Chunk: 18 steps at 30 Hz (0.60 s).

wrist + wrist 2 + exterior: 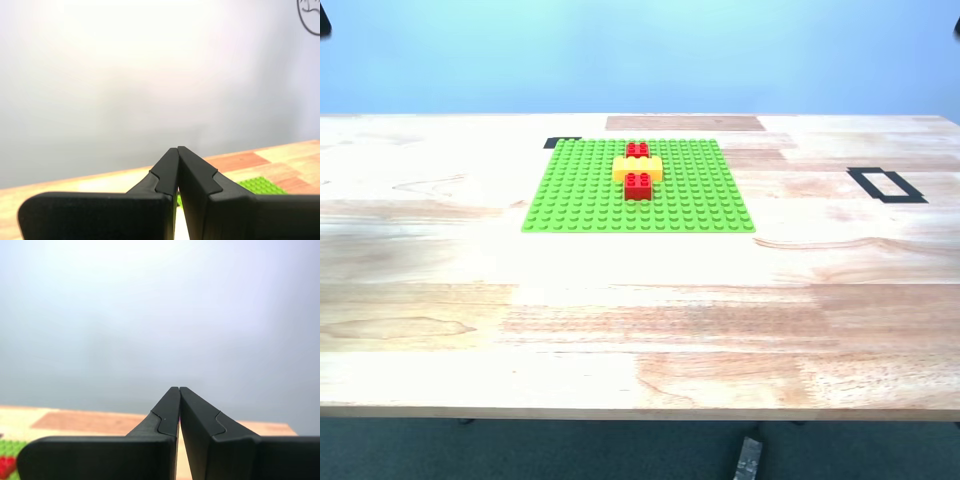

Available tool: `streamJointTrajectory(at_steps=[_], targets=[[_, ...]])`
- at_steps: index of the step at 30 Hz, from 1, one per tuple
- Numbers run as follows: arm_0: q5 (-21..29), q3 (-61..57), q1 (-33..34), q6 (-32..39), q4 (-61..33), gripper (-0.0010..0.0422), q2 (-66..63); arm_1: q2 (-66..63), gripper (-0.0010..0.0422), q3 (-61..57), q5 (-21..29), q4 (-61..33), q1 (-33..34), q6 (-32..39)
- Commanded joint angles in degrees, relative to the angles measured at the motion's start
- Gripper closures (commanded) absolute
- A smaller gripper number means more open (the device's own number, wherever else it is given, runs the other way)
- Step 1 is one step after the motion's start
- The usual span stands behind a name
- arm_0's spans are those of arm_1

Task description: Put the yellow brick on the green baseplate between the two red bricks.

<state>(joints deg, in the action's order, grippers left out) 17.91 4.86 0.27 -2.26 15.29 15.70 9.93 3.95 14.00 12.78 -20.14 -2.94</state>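
Well ahead of both grippers, yellow brick (pixel 637 167) sits on green baseplate (pixel 580 190), between two red bricks (pixel 638 185), touching both. We judge placement done. Our first gripper (pixel 178 148) and second gripper (pixel 179 388) clenched empty, pulled clear.

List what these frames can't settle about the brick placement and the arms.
- Yellow brick, exterior view: too small to tell whether it is pressed onto the green baseplate or touches the red bricks.
- Far red brick: its lower part is hidden behind the yellow brick.
- Both wrist views: baseplate cut off by the shut first pincer and second pincer.
- Arms: outside the exterior view.
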Motion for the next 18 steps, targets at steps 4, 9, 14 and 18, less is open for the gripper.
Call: streamJointTrajectory(at_steps=[4,9,14,18], targets=[[-0.1,-2.8,0.0,0.1,1.0,0.0412,-0.8,-3.7,0.0413,-3.4,0.0,-1.2,0.0,0.1],[-0.5,-4.3,0.0,0.0,2.7,0.0413,-1.1,-4.8,0.0413,-3.4,0.2,-4.3,0.0,-0.4],[-1.0,-4.2,0.0,0.0,1.4,0.0412,-1.0,-4.3,0.0413,-3.4,0.2,-4.7,0.5,-0.3],[-1.5,-4.3,0.0,0.1,0.1,0.0412,-1.0,-3.5,0.0413,-3.4,1.7,-5.4,1.3,-0.3]])
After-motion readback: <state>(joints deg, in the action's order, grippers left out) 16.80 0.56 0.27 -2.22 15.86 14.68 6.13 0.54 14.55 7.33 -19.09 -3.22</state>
